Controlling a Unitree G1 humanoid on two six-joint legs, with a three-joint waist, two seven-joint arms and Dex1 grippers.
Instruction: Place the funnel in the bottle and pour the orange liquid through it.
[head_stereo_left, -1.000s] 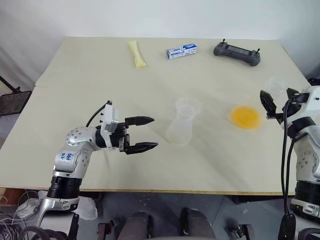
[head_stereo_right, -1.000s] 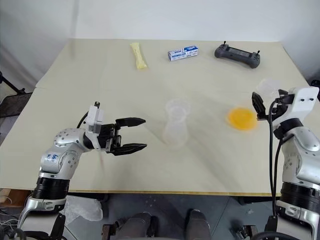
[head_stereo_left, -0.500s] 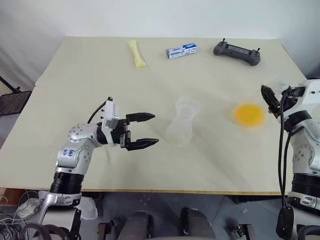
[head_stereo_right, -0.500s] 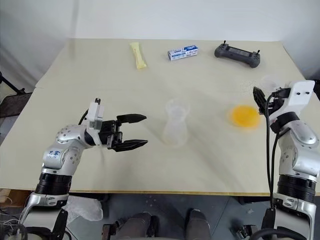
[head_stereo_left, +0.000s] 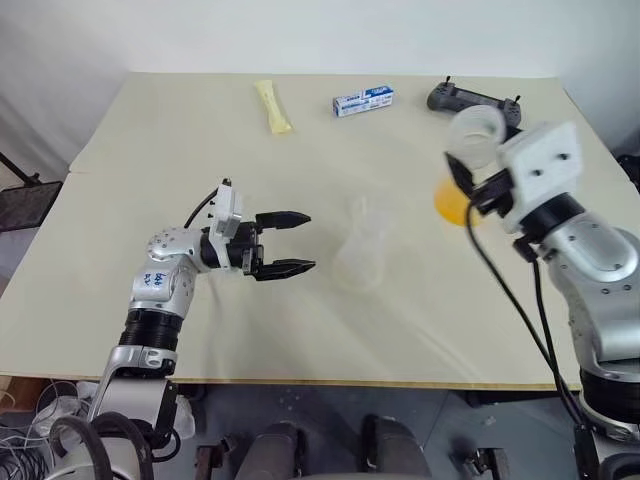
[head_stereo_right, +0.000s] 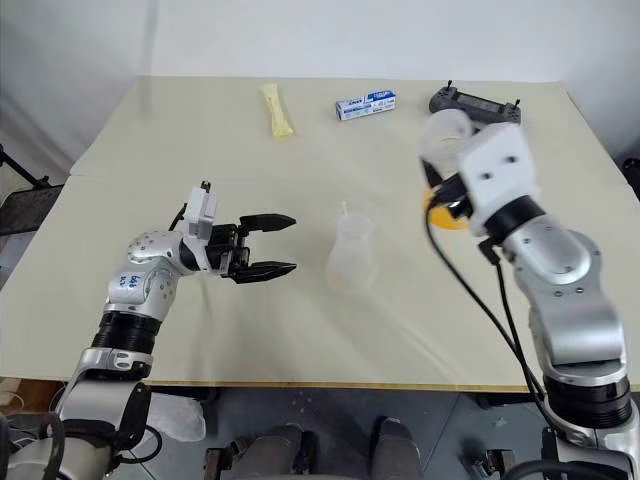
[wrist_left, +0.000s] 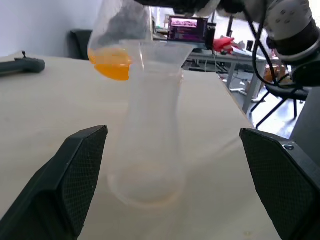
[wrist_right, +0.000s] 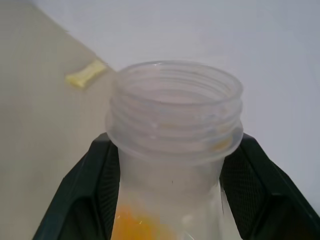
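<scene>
Your right gripper (head_stereo_left: 478, 190) clamps the flask of orange liquid (head_stereo_left: 450, 203) beside the bottle (head_stereo_left: 360, 255); left gripper (head_stereo_left: 300, 241) gapes; pouring remains.

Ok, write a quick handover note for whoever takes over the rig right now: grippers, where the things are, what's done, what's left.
Left gripper: open, empty, level above the table, pointing at the bottle.
Right gripper: shut on the neck of the flask, held in the air beside the bottle, the orange liquid in it.
Bottle: upright mid-table, with the funnel in its neck, as far as can be told.
Done: flask picked up.
Left: confirm the funnel is seated, then pour through it.
</scene>
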